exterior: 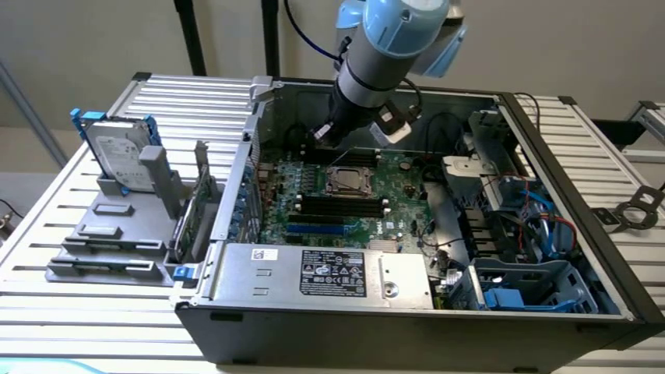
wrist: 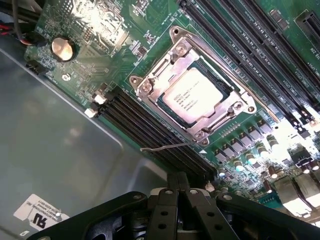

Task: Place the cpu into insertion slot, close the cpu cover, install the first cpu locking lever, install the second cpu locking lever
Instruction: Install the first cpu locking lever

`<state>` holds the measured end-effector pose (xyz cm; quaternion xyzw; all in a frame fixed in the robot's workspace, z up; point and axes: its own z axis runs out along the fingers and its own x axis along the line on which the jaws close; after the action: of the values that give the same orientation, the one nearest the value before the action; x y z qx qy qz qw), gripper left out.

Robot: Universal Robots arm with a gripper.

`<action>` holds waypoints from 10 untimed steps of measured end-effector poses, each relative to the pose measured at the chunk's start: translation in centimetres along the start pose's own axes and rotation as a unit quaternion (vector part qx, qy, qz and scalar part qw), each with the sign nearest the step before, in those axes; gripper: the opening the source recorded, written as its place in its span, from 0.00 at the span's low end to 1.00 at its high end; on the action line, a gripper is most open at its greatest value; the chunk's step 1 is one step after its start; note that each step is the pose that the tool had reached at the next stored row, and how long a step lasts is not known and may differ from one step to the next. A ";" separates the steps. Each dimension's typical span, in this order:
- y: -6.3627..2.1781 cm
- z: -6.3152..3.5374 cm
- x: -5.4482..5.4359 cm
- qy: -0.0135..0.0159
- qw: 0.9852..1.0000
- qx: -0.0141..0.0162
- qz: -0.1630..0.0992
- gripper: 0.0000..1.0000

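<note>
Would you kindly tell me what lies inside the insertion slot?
The cpu lies in the insertion slot, its printed top showing through the cpu cover. The cover hides its edges; the contacts beneath cannot be seen.

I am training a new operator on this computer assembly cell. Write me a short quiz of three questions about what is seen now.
1. True or false: the cpu lies under the closed cpu cover.
2. The fingers are: A) wide open; B) shut on the cpu; C) shut, holding nothing.
3. Fill in: in the exterior view, the hard drive stands outside the case, on that view's ____.
Key: 1 true; 2 C; 3 left.
</note>
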<state>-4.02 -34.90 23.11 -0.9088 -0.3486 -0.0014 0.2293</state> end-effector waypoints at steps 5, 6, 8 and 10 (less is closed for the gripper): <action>0.05 0.66 -0.4 -0.001 1.000 -0.001 -0.004 0.11; 0.10 0.77 -0.4 0.000 1.000 -0.002 -0.005 0.11; 0.17 0.92 -0.4 0.004 1.000 -0.006 -0.007 0.11; 0.22 1.03 -0.5 0.008 1.000 -0.012 -0.011 0.11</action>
<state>-4.39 -34.90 22.02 -0.9077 -0.3565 -0.0149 0.2208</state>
